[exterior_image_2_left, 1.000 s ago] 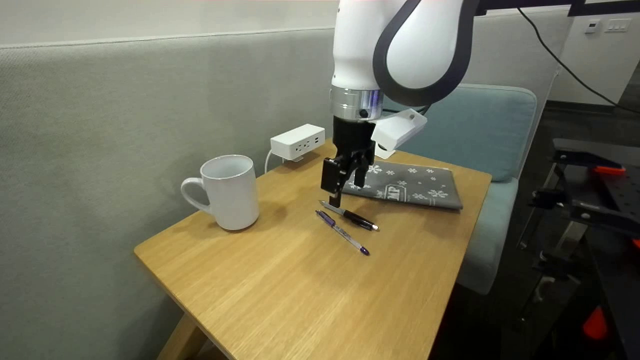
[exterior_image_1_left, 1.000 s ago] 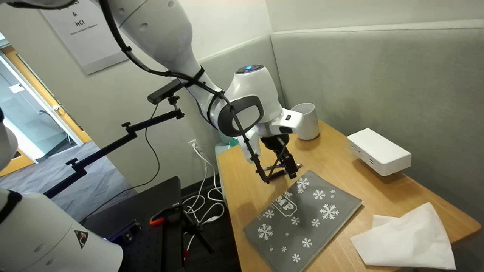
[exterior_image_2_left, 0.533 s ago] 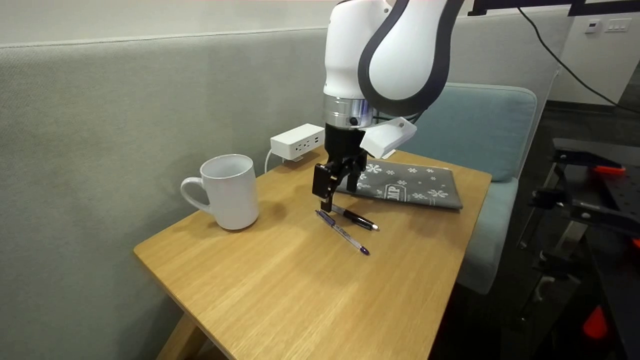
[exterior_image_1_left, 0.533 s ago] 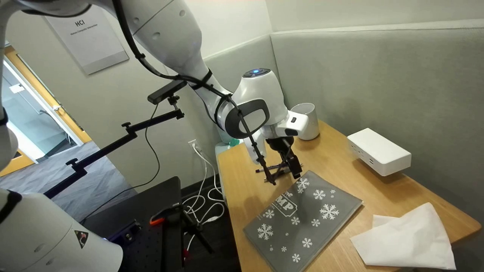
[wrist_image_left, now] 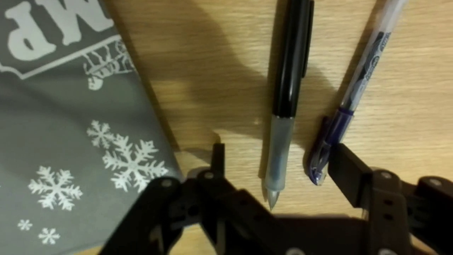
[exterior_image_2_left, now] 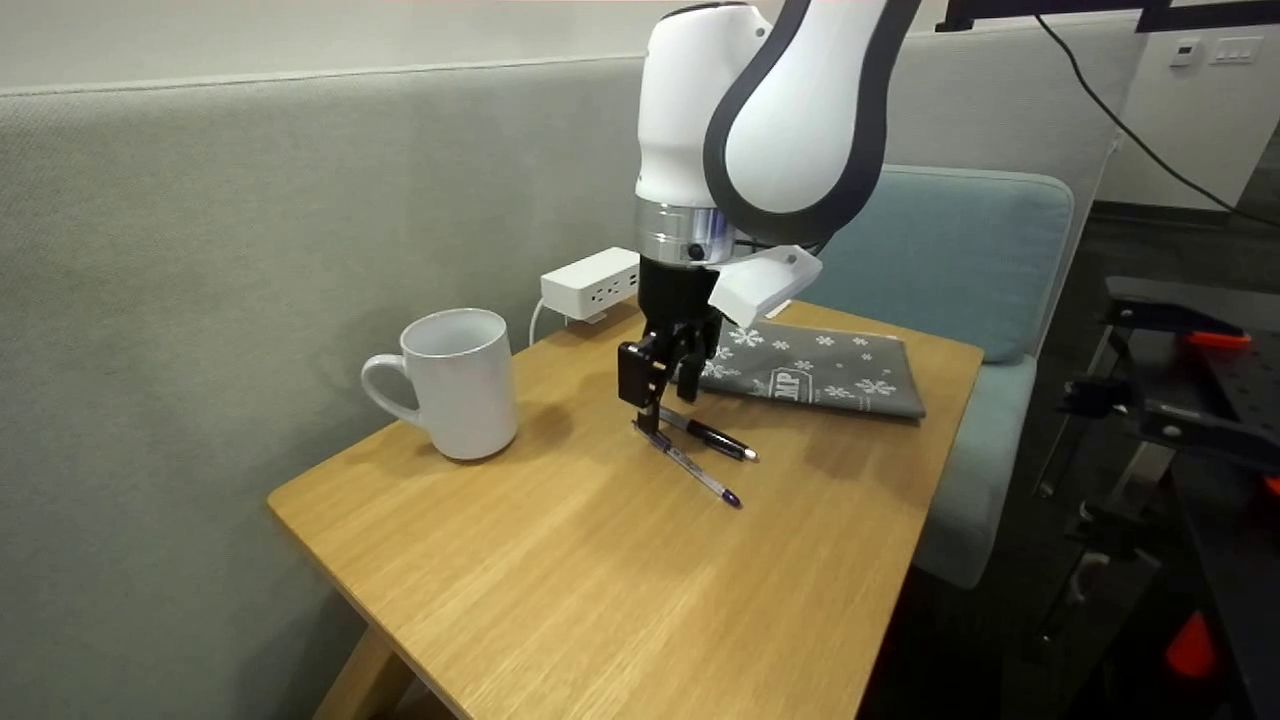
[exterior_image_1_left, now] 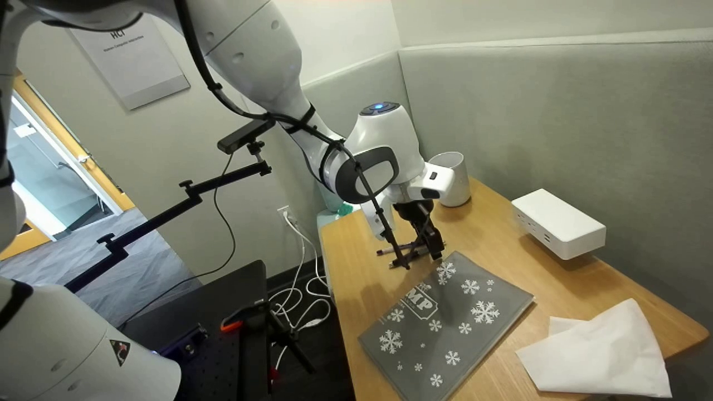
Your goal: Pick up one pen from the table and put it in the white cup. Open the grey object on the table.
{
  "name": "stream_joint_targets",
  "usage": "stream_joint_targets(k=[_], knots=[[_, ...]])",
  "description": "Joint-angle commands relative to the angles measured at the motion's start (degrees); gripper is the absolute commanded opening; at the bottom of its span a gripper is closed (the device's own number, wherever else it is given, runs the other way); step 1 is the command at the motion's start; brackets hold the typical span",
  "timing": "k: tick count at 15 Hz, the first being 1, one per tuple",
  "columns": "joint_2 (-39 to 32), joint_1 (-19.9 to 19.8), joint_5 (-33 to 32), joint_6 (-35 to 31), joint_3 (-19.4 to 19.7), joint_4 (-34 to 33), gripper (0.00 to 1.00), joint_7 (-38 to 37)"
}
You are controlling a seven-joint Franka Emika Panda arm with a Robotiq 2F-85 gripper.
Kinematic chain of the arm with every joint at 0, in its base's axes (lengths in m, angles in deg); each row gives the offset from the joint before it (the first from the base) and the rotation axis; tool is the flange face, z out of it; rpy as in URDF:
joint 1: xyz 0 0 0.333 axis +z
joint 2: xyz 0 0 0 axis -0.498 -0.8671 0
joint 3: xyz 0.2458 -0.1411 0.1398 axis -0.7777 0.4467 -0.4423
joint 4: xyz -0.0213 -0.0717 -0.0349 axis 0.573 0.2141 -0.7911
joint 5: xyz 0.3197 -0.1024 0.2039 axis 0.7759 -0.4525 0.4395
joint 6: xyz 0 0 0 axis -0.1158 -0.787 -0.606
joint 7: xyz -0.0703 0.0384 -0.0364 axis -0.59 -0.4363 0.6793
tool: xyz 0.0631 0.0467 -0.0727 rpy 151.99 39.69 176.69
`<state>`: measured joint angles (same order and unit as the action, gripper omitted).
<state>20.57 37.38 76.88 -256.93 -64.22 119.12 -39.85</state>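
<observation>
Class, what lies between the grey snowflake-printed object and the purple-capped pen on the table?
In the wrist view, the black pen lies between the grey object and the purple-capped pen; one fingertip of the tool also shows there.

The cup by the wall-side edge of the tan, streaky counter is white. White snowflakes and lettering pattern the grey object. The black pen has a greyish grip, the clear pen purple ends. The claw is black.

Table bears white cup, two pens, grey object.
</observation>
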Motion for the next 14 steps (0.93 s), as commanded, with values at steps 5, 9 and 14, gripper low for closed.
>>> stream_joint_targets(k=[5,9,14], knots=[[0.01,1.0,1.5,1.65,0.09,-1.48,0.22,1.17],[-0.81,1.0,1.52,2.43,-0.02,-2.47,0.06,1.19],[-0.59,1.47,1.22,3.32,0.42,-2.65,0.03,1.02]])
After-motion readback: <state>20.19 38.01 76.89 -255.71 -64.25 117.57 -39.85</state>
